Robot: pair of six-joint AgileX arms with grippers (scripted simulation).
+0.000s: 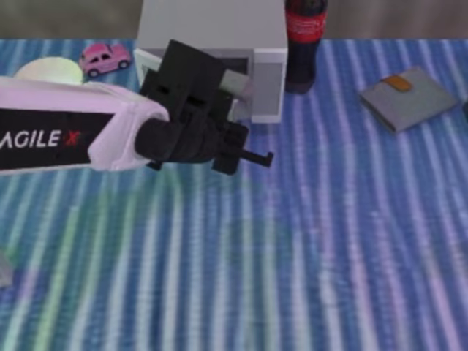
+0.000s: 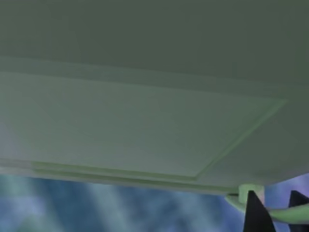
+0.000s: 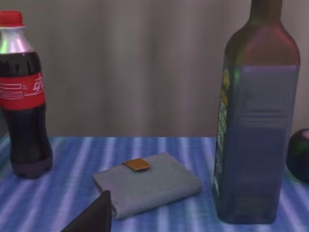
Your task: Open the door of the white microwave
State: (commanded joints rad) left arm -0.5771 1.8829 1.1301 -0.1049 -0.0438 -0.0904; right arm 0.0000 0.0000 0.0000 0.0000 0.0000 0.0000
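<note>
The white microwave (image 1: 212,25) stands at the back of the table, left of centre. My left arm reaches in from the left, and its black wrist covers most of the door. In the left wrist view the door (image 2: 135,125) fills the frame with its large grey window. Its pale handle (image 2: 251,191) sits at the door's corner. My left gripper (image 2: 276,212) is shut on that handle, one dark fingertip on each side of the curved bar. The narrow grey control panel (image 1: 267,86) shows at the microwave's right end. A dark part of my right gripper (image 3: 94,217) shows near a wallet.
A cola bottle (image 1: 305,44) stands just right of the microwave. A flat grey wallet (image 1: 406,97) lies at the back right. A pink toy car (image 1: 104,57) and a pale round object (image 1: 50,71) sit at the back left. A tall dark bottle (image 3: 256,125) stands close to the right wrist camera.
</note>
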